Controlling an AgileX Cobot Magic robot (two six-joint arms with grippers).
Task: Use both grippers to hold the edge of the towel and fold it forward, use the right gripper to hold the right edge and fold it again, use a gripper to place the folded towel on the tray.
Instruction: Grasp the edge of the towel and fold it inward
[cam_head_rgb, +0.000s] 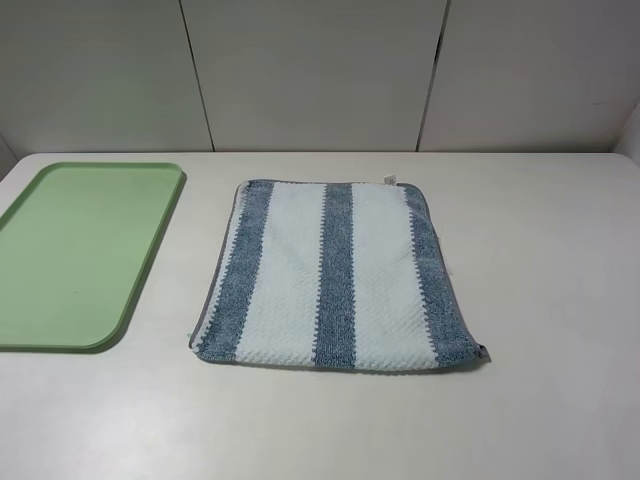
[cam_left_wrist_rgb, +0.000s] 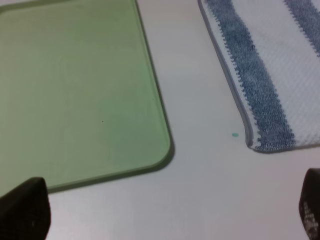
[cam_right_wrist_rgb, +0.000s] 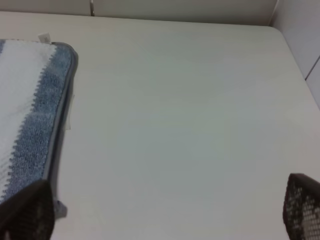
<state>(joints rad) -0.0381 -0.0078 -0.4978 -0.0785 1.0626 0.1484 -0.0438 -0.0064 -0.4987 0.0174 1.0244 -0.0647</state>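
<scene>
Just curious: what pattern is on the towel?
The towel is white with three broad blue stripes; clearest from the high camera.

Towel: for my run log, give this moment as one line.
towel: flat on table, not yet folded | tray: empty, left of towel | left jaws: open | right jaws: open

Off-white table runs smooth from edge to edge. Behind it stands a grey panelled wall, cut by dark vertical seams. One tiny green speck sits on the table.
</scene>
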